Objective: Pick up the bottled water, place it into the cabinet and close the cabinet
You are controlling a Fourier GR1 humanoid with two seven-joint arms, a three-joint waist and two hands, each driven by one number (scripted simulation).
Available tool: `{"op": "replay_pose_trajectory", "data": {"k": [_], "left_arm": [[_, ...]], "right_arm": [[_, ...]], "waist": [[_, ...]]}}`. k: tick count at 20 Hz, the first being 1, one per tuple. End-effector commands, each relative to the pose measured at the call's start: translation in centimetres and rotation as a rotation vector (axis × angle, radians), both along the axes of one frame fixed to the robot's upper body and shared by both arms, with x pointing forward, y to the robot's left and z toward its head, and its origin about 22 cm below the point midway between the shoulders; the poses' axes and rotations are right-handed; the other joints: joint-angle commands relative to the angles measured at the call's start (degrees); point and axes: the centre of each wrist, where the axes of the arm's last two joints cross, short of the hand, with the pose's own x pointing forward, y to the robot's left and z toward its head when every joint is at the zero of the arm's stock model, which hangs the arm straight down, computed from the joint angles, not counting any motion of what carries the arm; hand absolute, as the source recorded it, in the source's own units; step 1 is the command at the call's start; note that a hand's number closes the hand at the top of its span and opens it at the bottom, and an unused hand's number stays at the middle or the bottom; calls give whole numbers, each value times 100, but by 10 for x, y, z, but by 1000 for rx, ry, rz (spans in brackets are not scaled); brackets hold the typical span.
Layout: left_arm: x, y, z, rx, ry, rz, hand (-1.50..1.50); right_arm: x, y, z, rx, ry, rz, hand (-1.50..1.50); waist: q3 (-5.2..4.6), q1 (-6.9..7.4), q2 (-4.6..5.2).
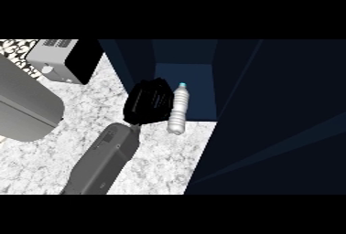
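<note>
While its grey forearm slants up, right robot hand [150, 106] close by bottled water [178, 111], beside cabinet [186, 75].

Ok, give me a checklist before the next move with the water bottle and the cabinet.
1. Clear plastic water bottle with a blue cap right beside the black robot hand: ok.
2. Hold on the bottle secure: cannot tell.
3. Dark blue cabinet open in front of the bottle: ok.
4. Bottle fully inside the cabinet: not ok, its base is outside the front edge.
5. Cabinet door closed: not ok.
</note>
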Motion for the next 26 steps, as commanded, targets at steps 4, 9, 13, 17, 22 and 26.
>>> {"op": "replay_pose_trajectory", "data": {"k": [4,9,13,17,22,26], "left_arm": [[-47,68,-7,-17,32,53,150],[-89,106,-4,-14,29,115,150],[-120,133,8,-11,15,121,150],[-143,166,18,-14,14,159,150],[-186,206,41,12,-3,143,150],[-186,210,41,-24,-2,194,150]], "right_arm": [[-16,3,19,-13,20,196,150],[-23,9,30,-28,35,323,150],[-22,19,31,-31,29,366,150],[-13,31,37,-14,3,353,150],[11,52,35,-19,-26,286,150],[31,87,58,19,-5,299,150]], "waist": [[-10,233,-11],[-13,178,9],[-22,129,24],[-27,60,55],[-21,137,51],[-22,-19,90]]}}
